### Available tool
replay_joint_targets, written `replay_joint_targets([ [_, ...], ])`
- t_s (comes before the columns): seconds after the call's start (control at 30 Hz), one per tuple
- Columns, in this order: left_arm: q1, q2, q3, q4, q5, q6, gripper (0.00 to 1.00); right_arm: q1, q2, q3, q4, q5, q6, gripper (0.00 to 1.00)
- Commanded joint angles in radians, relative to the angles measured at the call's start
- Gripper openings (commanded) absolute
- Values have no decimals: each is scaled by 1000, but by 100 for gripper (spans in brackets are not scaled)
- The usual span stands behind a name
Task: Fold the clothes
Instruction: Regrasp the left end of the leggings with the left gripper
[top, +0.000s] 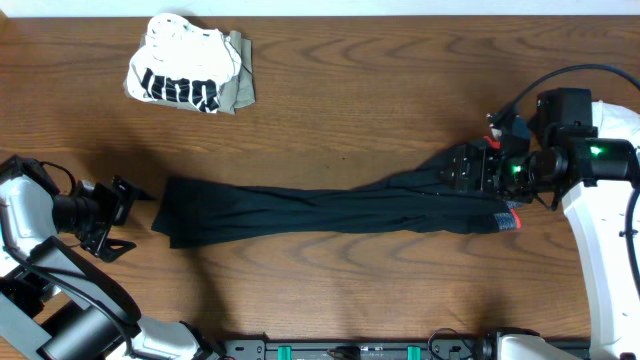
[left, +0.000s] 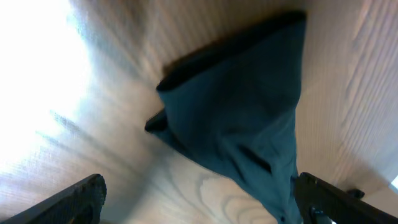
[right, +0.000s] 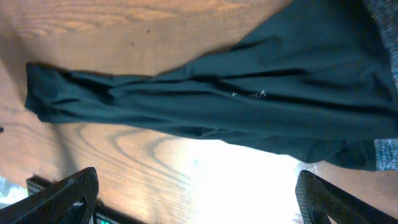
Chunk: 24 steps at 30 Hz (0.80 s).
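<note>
Both wide open and empty — left pincer (top: 122, 218), right pincer (top: 463, 170), black trousers (top: 320, 210) lying stretched out

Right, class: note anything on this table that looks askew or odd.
The trousers lie stretched across the table, rumpled, legs bunched together instead of flat. The white top at the far left is a loose bundle, not a neat fold.

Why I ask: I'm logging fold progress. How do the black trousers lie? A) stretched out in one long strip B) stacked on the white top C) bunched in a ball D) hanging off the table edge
A: the black trousers lie drawn out lengthwise across the table, apart from the white printed top near the far corner.
</note>
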Motion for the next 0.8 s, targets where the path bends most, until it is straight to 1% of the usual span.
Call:
replay_joint_targets([
  [0.0, 2, -8, -19, 27, 35, 16, 98, 29, -2, 14, -11, -13, -29, 99],
  [0.1, 2, -8, -33, 97, 64, 4, 98, 54, -2, 14, -11, -24, -32, 99],
  [0.2, 2, -8, -46, 170, -11, 5, 98, 78, -2, 14, -11, -22, -34, 99],
  [0.27, 2, -8, -47, 182, -70, 5, 98, 93, -2, 14, -7, -23, -33, 99],
  [0.33, 2, -8, -47, 179, -75, 11, 98, 105, -2, 14, 5, -23, -38, 99],
  [0.43, 1, -8, -50, 196, -63, 106, 98, 114, -2, 14, 16, -23, -46, 99],
  [0.53, 2, -8, -50, 205, -63, 174, 98, 113, -2, 14, 18, -19, -64, 99],
  [0.67, 2, -8, -54, 219, -63, 209, 98, 113, -2, 14, 21, -14, -78, 99],
  [0.77, 2, -6, -82, 248, -62, 212, 98, 113, -2, 14, 30, -15, -94, 99],
])
